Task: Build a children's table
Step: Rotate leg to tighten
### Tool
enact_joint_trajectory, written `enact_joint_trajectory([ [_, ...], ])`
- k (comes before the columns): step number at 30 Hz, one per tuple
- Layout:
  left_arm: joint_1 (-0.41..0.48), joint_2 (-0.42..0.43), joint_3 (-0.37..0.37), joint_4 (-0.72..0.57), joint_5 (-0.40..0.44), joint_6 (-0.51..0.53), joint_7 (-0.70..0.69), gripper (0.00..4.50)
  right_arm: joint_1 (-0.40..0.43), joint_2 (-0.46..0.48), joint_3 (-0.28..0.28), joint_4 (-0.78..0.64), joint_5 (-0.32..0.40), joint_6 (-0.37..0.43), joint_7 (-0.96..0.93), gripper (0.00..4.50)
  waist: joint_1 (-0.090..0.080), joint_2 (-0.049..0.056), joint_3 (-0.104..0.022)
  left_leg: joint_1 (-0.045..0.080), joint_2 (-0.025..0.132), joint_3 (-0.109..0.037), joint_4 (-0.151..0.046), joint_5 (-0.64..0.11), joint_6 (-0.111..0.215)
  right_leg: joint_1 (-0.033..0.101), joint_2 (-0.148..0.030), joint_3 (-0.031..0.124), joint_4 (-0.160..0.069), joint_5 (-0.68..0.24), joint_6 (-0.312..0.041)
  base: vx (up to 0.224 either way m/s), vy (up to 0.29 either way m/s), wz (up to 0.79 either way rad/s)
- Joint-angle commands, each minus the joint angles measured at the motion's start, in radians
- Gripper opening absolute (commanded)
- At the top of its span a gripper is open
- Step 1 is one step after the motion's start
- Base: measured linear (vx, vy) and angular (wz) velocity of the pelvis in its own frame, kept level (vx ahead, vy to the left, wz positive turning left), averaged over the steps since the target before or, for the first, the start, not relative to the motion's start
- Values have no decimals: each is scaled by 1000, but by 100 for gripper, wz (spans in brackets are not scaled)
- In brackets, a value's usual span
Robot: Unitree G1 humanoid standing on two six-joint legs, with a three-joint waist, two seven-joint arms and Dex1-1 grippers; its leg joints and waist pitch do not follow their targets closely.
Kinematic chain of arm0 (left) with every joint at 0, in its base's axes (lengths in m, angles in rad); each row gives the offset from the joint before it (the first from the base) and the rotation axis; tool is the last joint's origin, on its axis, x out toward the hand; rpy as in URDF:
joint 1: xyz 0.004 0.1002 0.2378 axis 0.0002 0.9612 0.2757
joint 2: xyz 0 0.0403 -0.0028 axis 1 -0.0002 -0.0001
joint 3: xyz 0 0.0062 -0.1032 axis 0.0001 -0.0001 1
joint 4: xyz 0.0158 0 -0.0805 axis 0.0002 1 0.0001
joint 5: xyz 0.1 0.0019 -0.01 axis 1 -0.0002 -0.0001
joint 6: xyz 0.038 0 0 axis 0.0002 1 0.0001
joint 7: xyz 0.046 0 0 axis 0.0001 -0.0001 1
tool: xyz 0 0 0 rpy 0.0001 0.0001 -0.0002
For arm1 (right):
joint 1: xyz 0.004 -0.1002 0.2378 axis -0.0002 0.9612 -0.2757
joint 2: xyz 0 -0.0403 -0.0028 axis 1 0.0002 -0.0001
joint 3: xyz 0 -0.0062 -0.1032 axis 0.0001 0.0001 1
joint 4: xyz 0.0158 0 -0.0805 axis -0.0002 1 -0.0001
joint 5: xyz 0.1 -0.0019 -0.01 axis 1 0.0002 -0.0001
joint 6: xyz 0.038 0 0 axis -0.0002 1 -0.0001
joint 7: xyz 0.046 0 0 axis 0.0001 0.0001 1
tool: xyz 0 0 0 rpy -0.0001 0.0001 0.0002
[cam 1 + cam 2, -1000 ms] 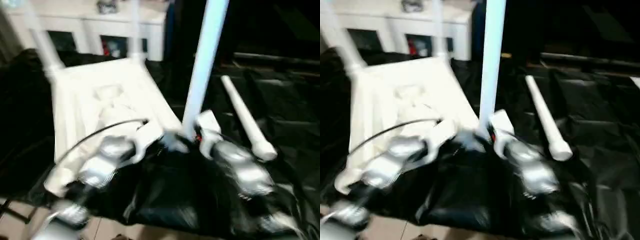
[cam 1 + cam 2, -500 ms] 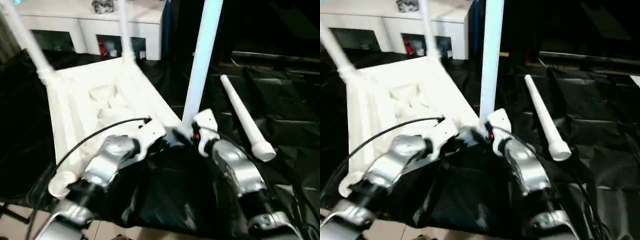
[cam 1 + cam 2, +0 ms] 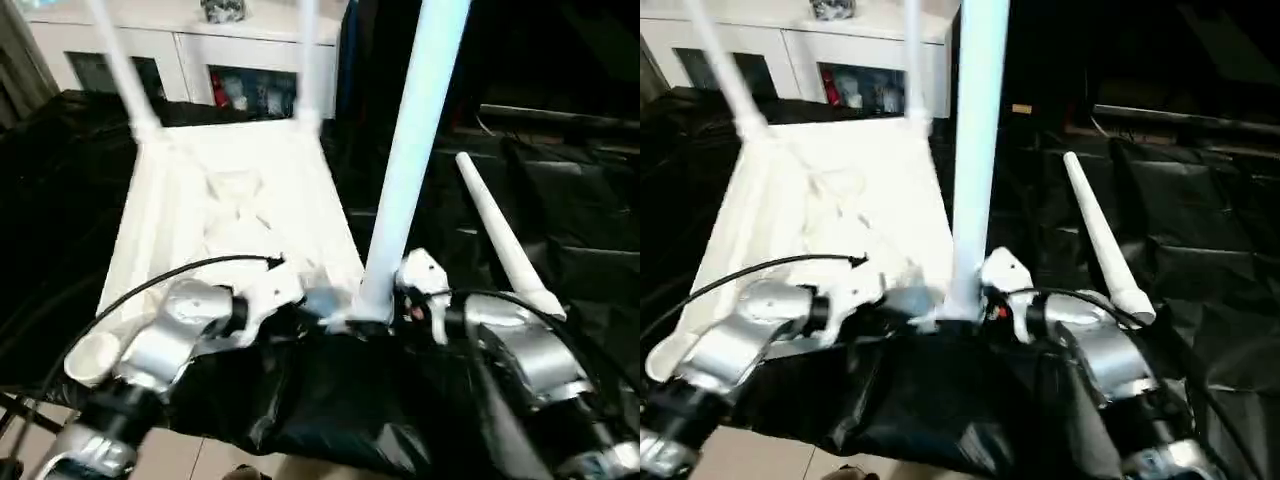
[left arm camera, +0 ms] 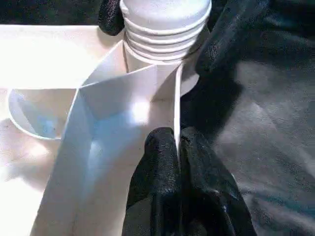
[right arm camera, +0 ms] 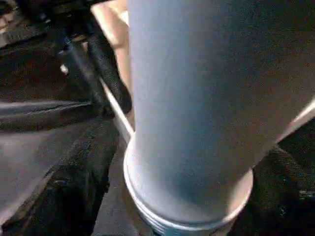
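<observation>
The children's table top lies upside down on black cloth, with two legs standing in its far corners. A third white leg stands upright in the near right corner socket. My right gripper is open around this leg's ribbed base, with one black finger close on each side. My left gripper is shut on the thin rim wall just beside that socket. A fourth leg lies loose on the cloth to the right. The near left socket holds no leg.
Black cloth covers the work surface and hangs over its near edge. A white cabinet with glass doors stands behind the table top. A black cable arcs over my left forearm.
The whole picture has shifted with my head. My right forearm now sits further right, its gripper still at the upright leg's base. The left gripper keeps its hold on the rim.
</observation>
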Motion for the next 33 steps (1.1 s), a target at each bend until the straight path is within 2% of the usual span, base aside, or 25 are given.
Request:
enact_joint_trajectory([
  [1,-2,-16,-9,-57,-52,-26,-28,0,2,4,36,-45,31,5,53,341,-2,-12,-61,21,45,-10,-70,-211,47,37,-68,32,-76,-208,-207,0,0,0],
  [7,-1,-6,-5,-61,-60,-18,-44,0,9,-5,49,-55,32,11,72,294,2,-14,-62,21,44,-9,-67,-186,50,38,-68,31,-72,-177,-212,0,0,0],
  [13,-4,-10,0,-50,-53,-19,-27,0,19,6,51,-53,24,9,60,273,6,-14,-64,20,44,-8,-65,-171,53,39,-67,30,-69,-155,-215,0,0,0],
  [16,-45,-68,26,17,1,-22,117,0,10,91,6,19,-12,-11,-121,270,3,-15,-61,20,42,-8,-67,-187,38,36,-67,31,-74,-197,-208,0,0,0],
  [17,-45,-68,26,17,1,-22,117,0,10,91,6,19,-12,-11,-121,270,1,-15,-60,22,40,-6,-68,-197,31,33,-66,31,-77,-216,-205,0,0,0],
  [18,-71,-103,41,51,20,-5,193,0,-1,135,-14,58,-31,0,-222,270,1,-17,-61,21,41,-11,-69,-204,18,39,-70,30,-77,-245,-194,0,0,0],
  [19,-80,-118,48,62,25,4,223,0,-6,153,-22,73,-37,11,-262,270,-3,-16,-59,23,40,-10,-71,-218,9,33,-68,31,-81,-271,-187,0,0,0],
  [20,-84,-124,48,66,28,7,232,0,-8,162,-27,80,-41,11,-283,270,-4,-16,-60,24,39,-10,-70,-224,5,34,-69,31,-81,-279,-183,0,0,0],
  [21,-103,-162,47,86,44,27,289,0,-24,219,-51,126,-63,23,-410,270,-8,-17,-60,22,39,-11,-70,-222,3,34,-69,32,-81,-282,-180,0,0,0],
  [23,-113,-181,43,95,53,39,315,0,-33,248,-62,149,-75,31,-477,270,-18,-18,-62,20,36,-13,-71,-223,-8,35,-69,30,-82,-297,-175,0,0,0],
  [24,-120,-202,40,101,57,56,336,0,-41,275,-75,167,-75,47,-524,270,-20,-17,-62,16,36,-14,-72,-212,-7,39,-70,30,-81,-286,-170,0,0,0],
  [25,-123,-214,37,104,60,61,349,0,-46,288,-81,176,-76,53,-550,270,-21,-17,-62,19,37,-11,-69,-205,1,35,-68,32,-82,-262,-173,0,0,0],
  [27,-139,-273,24,121,70,87,400,0,-74,343,-96,222,-90,67,-636,270,-23,-12,-66,17,35,-12,-69,-182,3,38,-67,30,-77,-216,-183,0,0,0],
  [30,-152,-322,4,138,75,80,410,0,-98,361,-89,242,-111,30,-645,270,-23,-8,-67,19,35,-11,-66,-175,9,40,-66,30,-76,-170,-196,0,0,0],
  [31,-155,-326,-1,142,80,73,410,0,-100,369,-104,241,-95,30,-641,304,-21,-11,-69,16,35,-10,-64,-166,21,44,-67,31,-74,-143,-199,0,0,0],
  [33,-157,-317,-10,149,82,48,391,0,-94,366,-112,219,-61,41,-596,339,-17,-7,-70,17,35,-10,-64,-147,37,46,-65,30,-71,-98,-206,0,0,0],
])
